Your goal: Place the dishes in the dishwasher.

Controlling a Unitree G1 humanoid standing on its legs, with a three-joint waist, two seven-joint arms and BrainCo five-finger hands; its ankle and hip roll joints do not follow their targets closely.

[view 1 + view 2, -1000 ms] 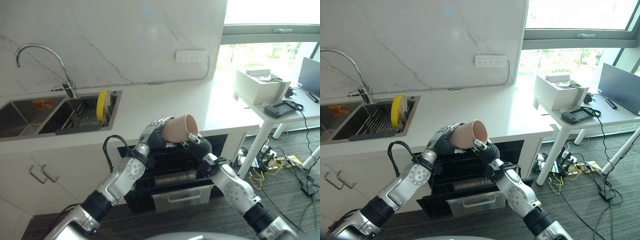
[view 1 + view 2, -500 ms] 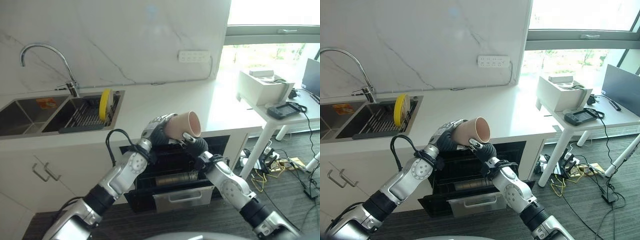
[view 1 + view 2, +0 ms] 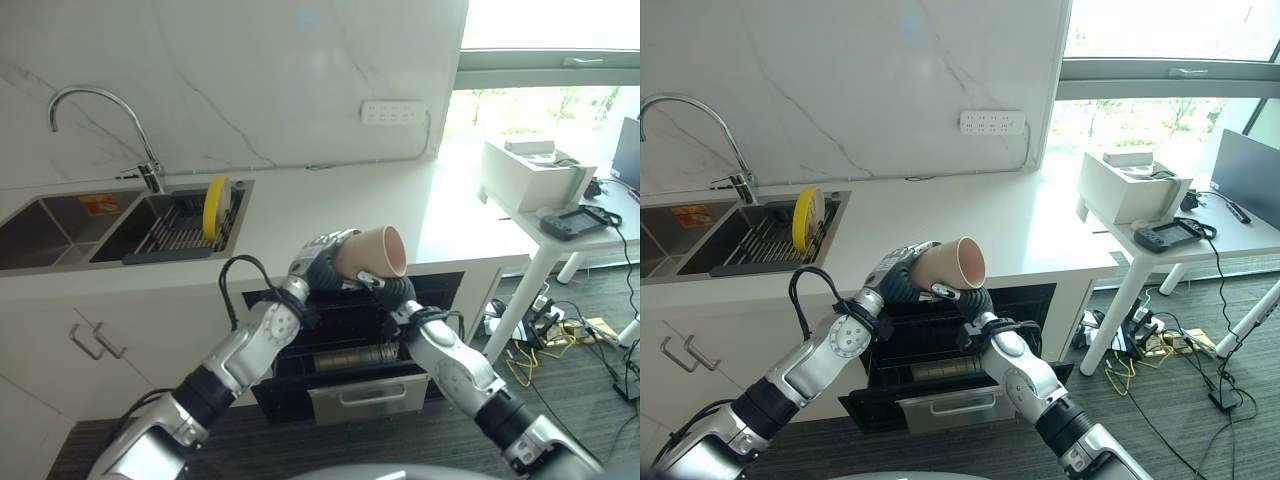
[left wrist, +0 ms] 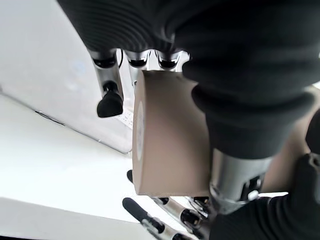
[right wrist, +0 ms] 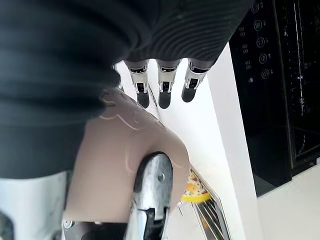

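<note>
A tan cup (image 3: pixel 375 252) is held on its side in the air, just above the open dishwasher (image 3: pixel 345 345) under the counter. My left hand (image 3: pixel 318 262) is shut on the cup's base end, its fingers (image 4: pixel 107 97) curled round the wall of the cup (image 4: pixel 170 140). My right hand (image 3: pixel 390 290) comes up from below at the rim end. Its thumb (image 5: pixel 152 190) presses on the cup (image 5: pixel 110 165), with its fingers on the other side. A yellow plate (image 3: pixel 212 195) stands on edge in the sink's rack.
The dishwasher's drawer (image 3: pixel 362 395) is pulled out below the hands. A double sink (image 3: pixel 60 225) with a curved tap (image 3: pixel 90 100) is at the left of the white counter (image 3: pixel 330 205). A white desk (image 3: pixel 570 215) with a box stands at the right.
The view has shifted a little. My right hand has drawn in closer under the cup's rim. The left hand keeps its hold on the cup in about the same place.
</note>
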